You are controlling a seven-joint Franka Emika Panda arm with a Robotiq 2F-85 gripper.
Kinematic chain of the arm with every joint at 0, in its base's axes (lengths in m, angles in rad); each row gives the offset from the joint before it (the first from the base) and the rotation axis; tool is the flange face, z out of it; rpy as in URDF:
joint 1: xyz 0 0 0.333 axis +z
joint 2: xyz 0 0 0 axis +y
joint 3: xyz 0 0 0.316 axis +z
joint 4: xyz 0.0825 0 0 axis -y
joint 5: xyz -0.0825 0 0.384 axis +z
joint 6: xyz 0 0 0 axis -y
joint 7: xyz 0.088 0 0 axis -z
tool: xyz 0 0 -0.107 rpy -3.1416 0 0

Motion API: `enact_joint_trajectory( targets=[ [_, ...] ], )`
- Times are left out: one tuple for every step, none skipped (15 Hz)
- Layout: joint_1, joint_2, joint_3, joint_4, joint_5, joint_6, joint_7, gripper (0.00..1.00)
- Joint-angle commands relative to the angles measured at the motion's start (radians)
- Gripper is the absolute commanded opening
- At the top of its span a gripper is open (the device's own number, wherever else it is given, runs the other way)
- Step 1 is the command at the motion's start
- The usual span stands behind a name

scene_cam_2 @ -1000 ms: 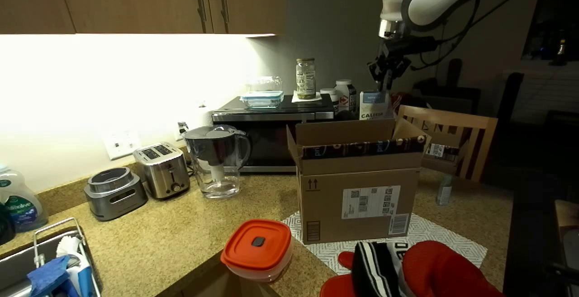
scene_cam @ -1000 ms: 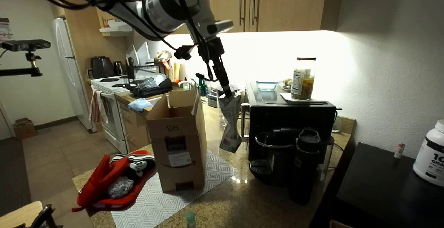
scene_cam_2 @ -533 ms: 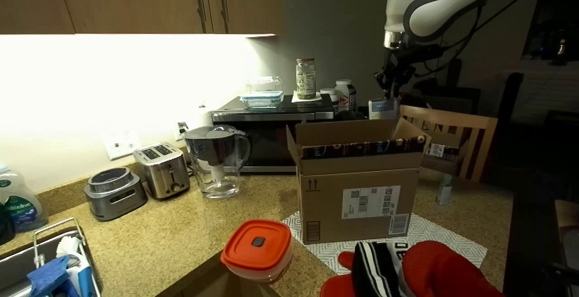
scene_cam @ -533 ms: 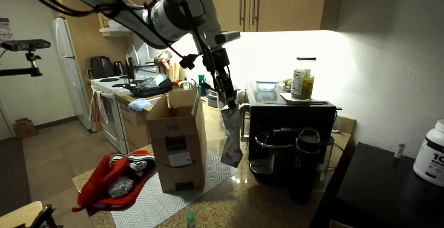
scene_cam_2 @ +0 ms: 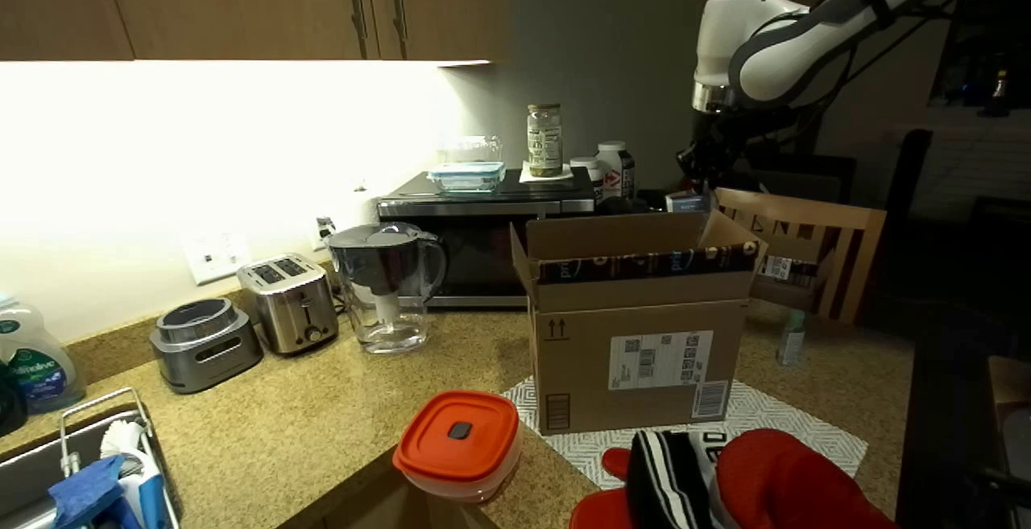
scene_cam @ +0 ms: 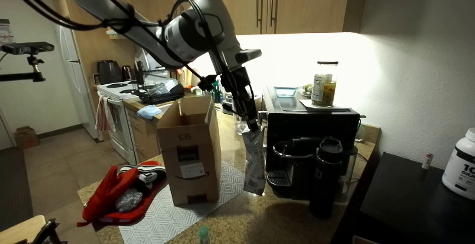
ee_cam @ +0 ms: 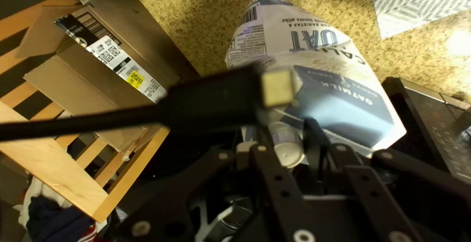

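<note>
- One crumpled oat milk carton [scene_cam: 255, 162] hangs below the claw [scene_cam: 253, 128], top end uppermost.
- The claw is pinching the carton by its cap (the wrist view shows the lettering upside down).
- In an exterior view, the carton hangs between the open cardboard box [scene_cam: 190, 166] and the black coffee maker [scene_cam: 297, 171]; whether its bottom touches the counter [scene_cam: 230, 221], I cannot tell.

Gripper [scene_cam: 254, 127] lowered, oatmilk carton [scene_cam: 255, 164] lower
</note>
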Motion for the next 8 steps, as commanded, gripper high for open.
enact_joint_trajectory(
  targets=[
    [-0.006,0.015,-0.023,-0.06,-0.11,0.12,0.025,0.07],
    [-0.005,0.024,-0.031,-0.07,-0.13,0.144,0.029,0.07],
    [-0.003,0.03,-0.038,-0.084,-0.153,0.166,0.036,0.07],
    [0.0,0.036,-0.045,-0.096,-0.17,0.185,0.044,0.07],
    [0.0,0.04,-0.049,-0.109,-0.174,0.207,0.048,0.07],
    [0.002,0.043,-0.051,-0.121,-0.175,0.228,0.055,0.07],
    [0.003,0.044,-0.052,-0.134,-0.163,0.251,0.054,0.07],
    [0.004,0.044,-0.051,-0.148,-0.148,0.274,0.052,0.07]
  ],
)
